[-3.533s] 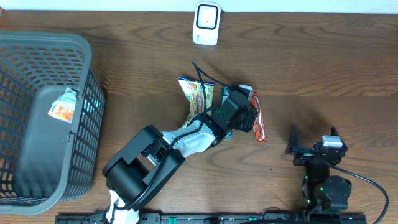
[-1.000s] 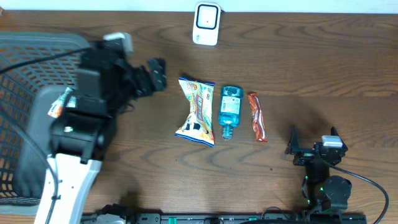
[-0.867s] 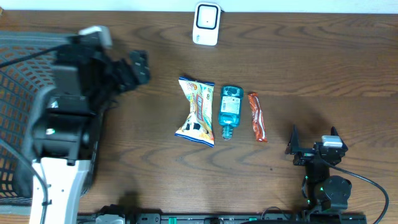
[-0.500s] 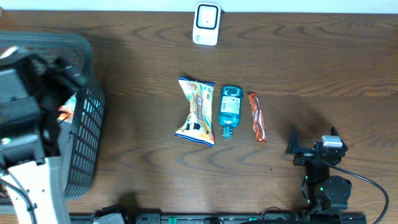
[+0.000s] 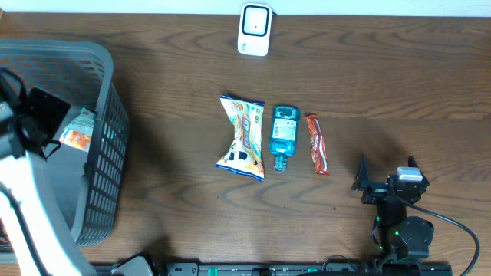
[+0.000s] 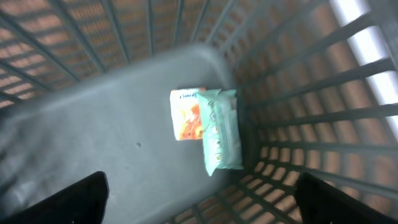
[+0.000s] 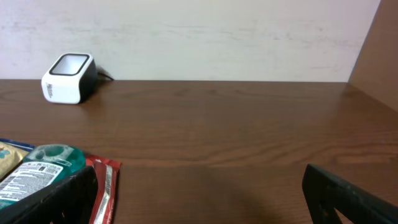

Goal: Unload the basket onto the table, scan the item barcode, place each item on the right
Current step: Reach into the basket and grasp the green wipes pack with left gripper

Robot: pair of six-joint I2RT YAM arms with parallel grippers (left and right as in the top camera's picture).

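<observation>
Right under me, my left gripper hangs over the inside of the basket with its fingers spread wide and nothing between them. Below it an orange packet and a pale green packet lie on the basket floor, touching each other, close to the far wall.

I think the first danger is this wall. If I swing out toward the table too low, a finger could catch in the bars or on the rim and pull the basket along.

The items not yet scanned are well apart from me, in the middle of the table: a snack bag, a blue bottle and a red bar, side by side. They lie very close, so spread fingers coming down on one may push its neighbour. The bottle lies on its side and may roll. The bag looks crinkled, so its barcode may read badly.

The scanner stands beyond them at the far edge, with nothing in front of it.

My right gripper rests at the near right edge, also spread and empty, out of the way.
</observation>
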